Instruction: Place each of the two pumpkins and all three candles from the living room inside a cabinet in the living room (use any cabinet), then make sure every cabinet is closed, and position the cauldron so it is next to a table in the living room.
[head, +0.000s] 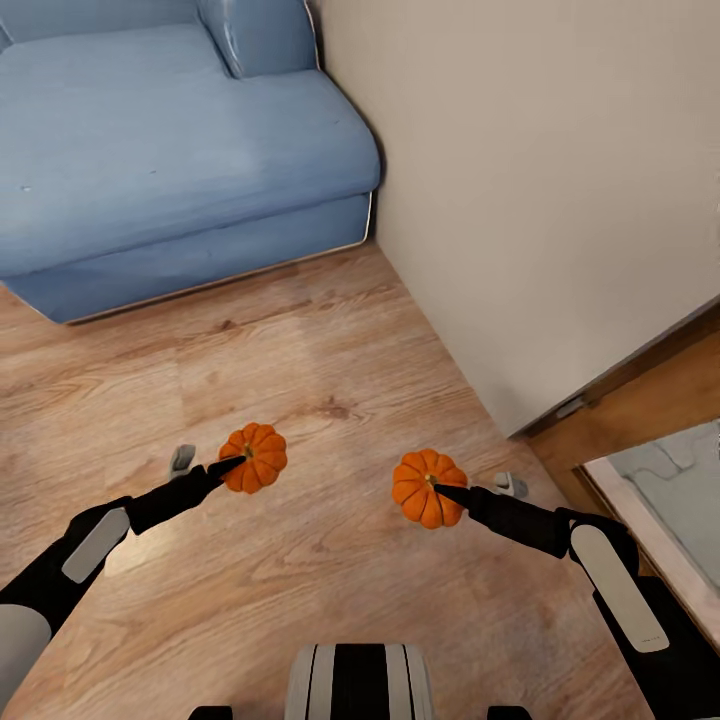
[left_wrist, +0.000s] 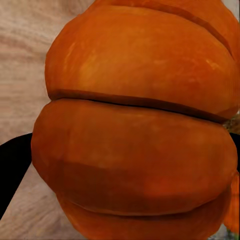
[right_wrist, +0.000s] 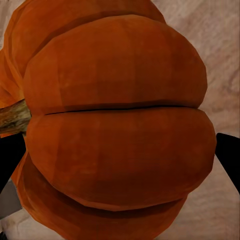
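Left gripper (head: 236, 464): clamped on the left pumpkin (head: 254, 457), dark fingers pinching it near the stem; the pumpkin is carried clear above the wood floor (head: 300, 380), on the near left of the head view; in the left wrist view its ribbed orange skin (left_wrist: 135, 120) sits right between the fingers.

Right gripper (head: 445, 492): closed around the right pumpkin (head: 428, 487), held above the floor on the near right; in the right wrist view the pumpkin (right_wrist: 115, 130) presses against the dark fingers (right_wrist: 227, 160) at its sides, with the brownish stem (right_wrist: 12, 117) poking out sideways.

Surroundings: blue sofa (head: 170, 150) far left; beige wall (head: 540, 180) running along the right; a wood door frame (head: 640, 385) near right with a pale tiled area beyond; no cabinet, candle, cauldron or table shows from here.

Risk, slip: each grip looks to bite a rounded, ribbed surface, so a jolt while the base rolls or turns could let a pumpkin rotate out and drop; it would likely roll off across the floor.

Risk, collision: the right arm (head: 620, 580) hangs near the wall corner and door frame; a turn to the right could knock that pumpkin loose.

Risk, both hands full: with neither gripper free, opening a handleless cabinet front may force setting one pumpkin down first.
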